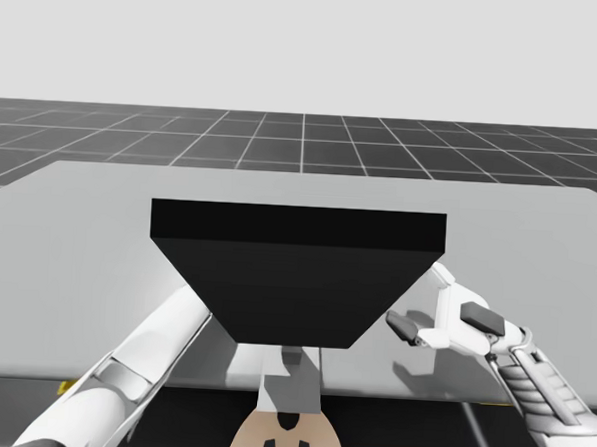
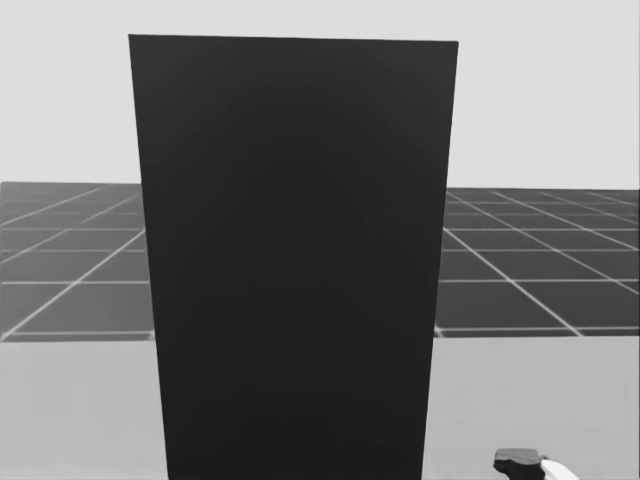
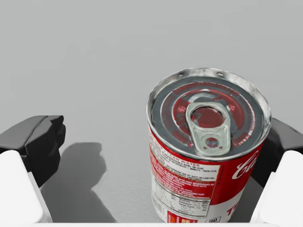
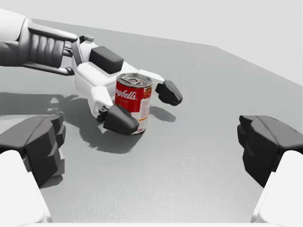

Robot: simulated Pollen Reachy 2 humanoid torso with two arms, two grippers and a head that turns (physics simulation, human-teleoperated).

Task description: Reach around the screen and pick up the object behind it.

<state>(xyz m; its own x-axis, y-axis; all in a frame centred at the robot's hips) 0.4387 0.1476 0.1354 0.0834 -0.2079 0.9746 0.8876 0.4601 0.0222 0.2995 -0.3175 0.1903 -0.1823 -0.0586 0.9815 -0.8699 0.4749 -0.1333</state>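
A red and white can [image 3: 208, 142] with a pull-tab lid stands upright on the grey table between the fingers of my left gripper [image 3: 163, 142]. It sits close against one finger, while the other finger [image 3: 38, 142] is well apart from it, so this gripper is open. In the right wrist view my left gripper [image 4: 144, 106] straddles the can [image 4: 134, 101]. My right gripper [image 4: 151, 151] is open and holds nothing, some way short of the can. The tall black screen [image 1: 296, 273] hides the can and my left gripper from above. My right gripper [image 1: 419, 308] hovers by the screen's right edge.
In the head view the black screen [image 2: 295, 260] blocks the middle, and an arm's gripper [image 2: 520, 462] peeks in beside it, low down. My left arm [image 1: 162, 347] passes under the screen's left side. The grey table [image 1: 78, 232] spreads wide around the screen.
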